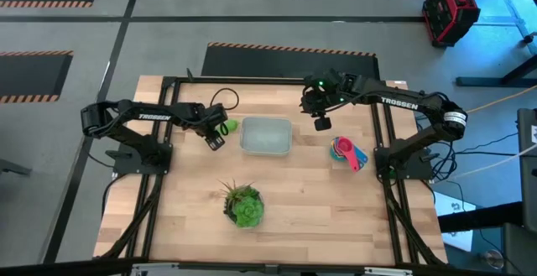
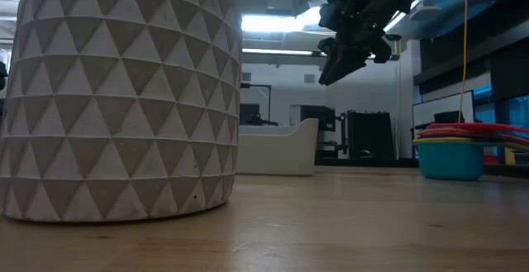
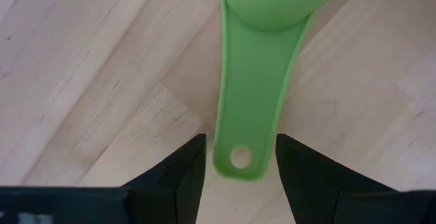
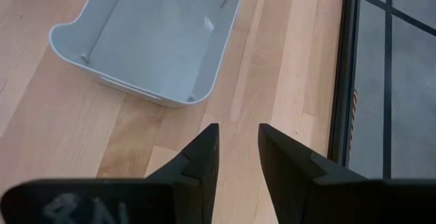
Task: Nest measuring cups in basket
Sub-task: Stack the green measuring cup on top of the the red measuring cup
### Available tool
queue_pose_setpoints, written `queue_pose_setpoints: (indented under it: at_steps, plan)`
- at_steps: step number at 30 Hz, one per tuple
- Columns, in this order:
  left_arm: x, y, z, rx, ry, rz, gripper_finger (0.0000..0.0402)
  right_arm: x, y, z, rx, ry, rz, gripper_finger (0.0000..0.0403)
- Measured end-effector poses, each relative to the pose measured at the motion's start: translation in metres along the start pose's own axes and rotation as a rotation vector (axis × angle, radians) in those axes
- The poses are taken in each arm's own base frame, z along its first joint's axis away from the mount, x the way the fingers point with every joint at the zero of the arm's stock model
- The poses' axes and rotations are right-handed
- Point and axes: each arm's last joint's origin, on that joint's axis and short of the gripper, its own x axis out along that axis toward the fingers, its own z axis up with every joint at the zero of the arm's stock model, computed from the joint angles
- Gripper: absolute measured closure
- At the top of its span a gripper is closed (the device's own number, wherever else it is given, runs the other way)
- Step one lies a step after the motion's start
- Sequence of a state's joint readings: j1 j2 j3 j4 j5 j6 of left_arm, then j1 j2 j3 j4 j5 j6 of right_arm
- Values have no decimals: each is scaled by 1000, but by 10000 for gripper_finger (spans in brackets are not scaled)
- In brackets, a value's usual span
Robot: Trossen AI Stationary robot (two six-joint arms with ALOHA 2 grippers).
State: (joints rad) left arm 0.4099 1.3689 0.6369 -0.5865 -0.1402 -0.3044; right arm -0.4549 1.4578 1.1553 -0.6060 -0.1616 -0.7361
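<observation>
Measuring cups are split up right now: the green cup point(image 3: 262, 67) lies on the wood just beside the basket point(image 1: 267, 136), on the side toward the left arm, and the rest sit as a nested stack point(image 1: 347, 153) on the basket's opposite side, a bit apart from it. The basket looks empty so far.

The left gripper point(image 3: 238, 166) is down at the green cup with its fingers spread on either side of the handle end, the bit with the hanging hole. Not closed on it yet as far as I can tell.

My guess is these are thin, light, stiff plastic and kinda slick, so pinching that flat handle across its width seems the safest grab. The bowl would probably squirt out.

The right gripper point(image 4: 237, 152) hangs in the air beside the basket, fingers slightly parted, holding nothing.
</observation>
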Motion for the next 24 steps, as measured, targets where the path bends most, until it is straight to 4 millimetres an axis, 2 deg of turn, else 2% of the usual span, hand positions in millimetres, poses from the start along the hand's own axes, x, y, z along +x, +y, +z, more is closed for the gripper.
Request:
queue_pose_setpoints:
  at_steps: [10,16,24]
  plan:
    - [0,0,0,0,-1,0,230,0,0,0,0,0,0,295]
    - [10,2,-12,3,23,8,230,0,0,0,0,0,0,295]
    - [12,2,-13,5,-2,5,230,0,0,0,0,0,0,295]
